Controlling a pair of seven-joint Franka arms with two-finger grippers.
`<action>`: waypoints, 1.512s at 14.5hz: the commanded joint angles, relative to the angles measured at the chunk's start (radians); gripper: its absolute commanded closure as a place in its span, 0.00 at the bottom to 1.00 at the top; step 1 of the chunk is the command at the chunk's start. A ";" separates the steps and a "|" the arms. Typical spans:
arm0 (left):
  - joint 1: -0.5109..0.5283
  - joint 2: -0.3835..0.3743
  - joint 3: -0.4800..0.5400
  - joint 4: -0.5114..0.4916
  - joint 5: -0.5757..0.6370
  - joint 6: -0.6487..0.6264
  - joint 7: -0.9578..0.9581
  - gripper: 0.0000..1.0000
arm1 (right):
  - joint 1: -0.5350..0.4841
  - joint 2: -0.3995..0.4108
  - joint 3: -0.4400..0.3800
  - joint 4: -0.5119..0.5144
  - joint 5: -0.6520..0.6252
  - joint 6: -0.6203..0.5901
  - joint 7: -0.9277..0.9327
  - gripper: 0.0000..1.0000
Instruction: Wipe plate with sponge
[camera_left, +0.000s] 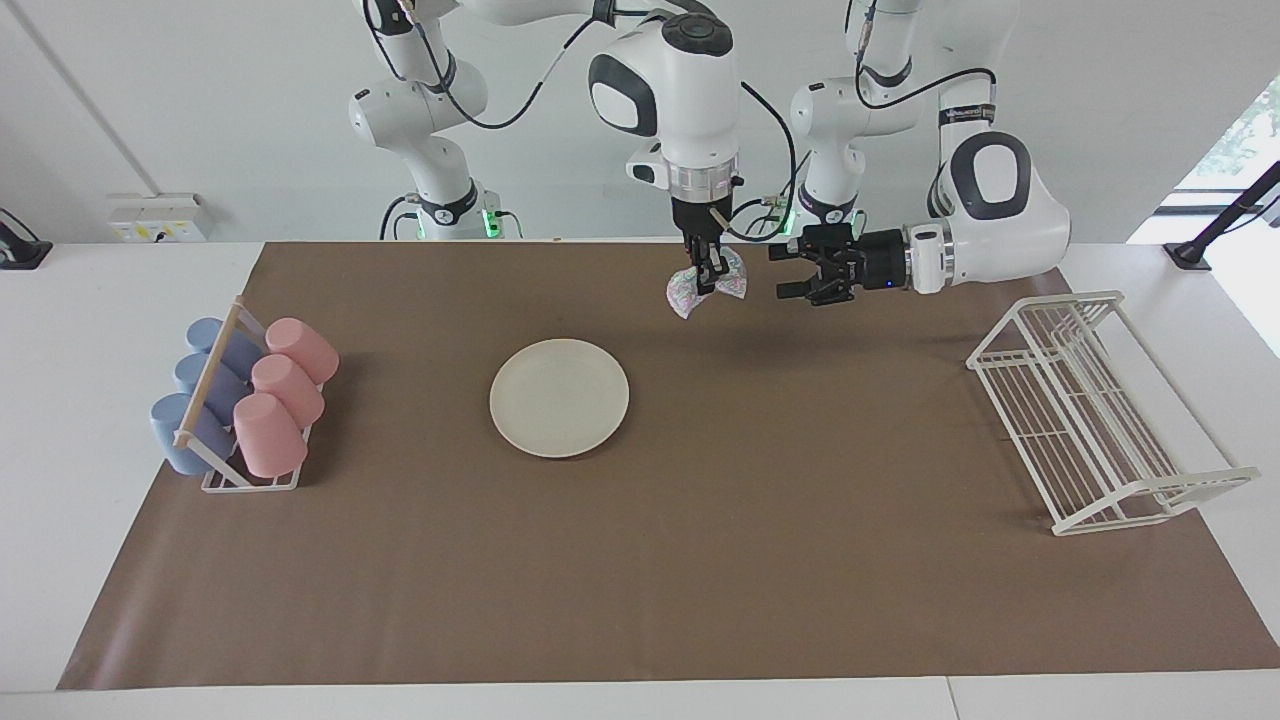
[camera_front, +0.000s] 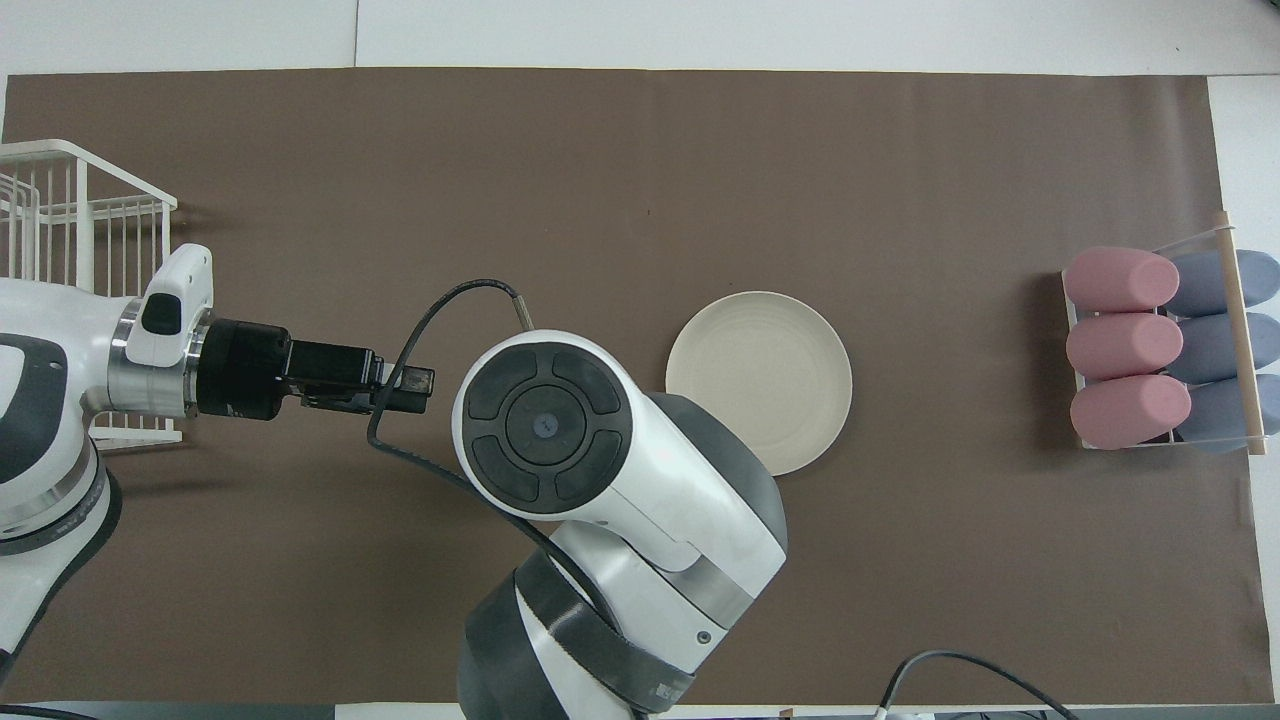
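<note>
The plate (camera_left: 559, 397) lies flat on the brown mat (camera_left: 700, 560) that covers the middle of the worktop (camera_left: 110, 320), and serves here as the landmark. Its face is bare and nothing touches it.

The right gripper (camera_left: 708, 275) hangs pointing straight down over the mat, up in the air and off to the side of the plate toward the left arm's end of the worktop. Its jaws are pinching the sponge (camera_left: 708, 283), which hangs crumpled below them, clear of the mat and well apart from the plate. In the overhead view the right arm's bulky wrist hides both the gripper and the sponge and also covers a sliver of the plate's rim (camera_front: 760, 465).

The left gripper (camera_left: 793, 270) lies level, pointing toward the sponge and stopping just beside it without touching; its jaws are spread, one above the other.

Toward the right arm's end of the worktop from the plate stands a small cup rack (camera_left: 250, 480) holding three pink cups (camera_left: 285, 380) and three blue cups (camera_left: 200, 395) on their sides. Toward the left arm's end, well apart from the plate, stands a white wire dish rack (camera_left: 1090, 420). Between the plate and each rack the mat is open.
</note>
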 joint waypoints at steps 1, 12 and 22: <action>-0.063 -0.030 0.010 -0.048 -0.042 0.048 0.018 0.02 | -0.006 0.014 0.009 0.026 -0.021 -0.013 0.019 1.00; -0.074 -0.039 0.010 -0.069 -0.071 0.071 0.008 1.00 | -0.015 0.014 0.009 0.024 -0.020 -0.005 0.018 1.00; -0.069 -0.041 0.013 -0.068 -0.071 0.068 -0.003 1.00 | -0.090 -0.083 0.003 -0.037 -0.014 -0.005 -0.097 0.00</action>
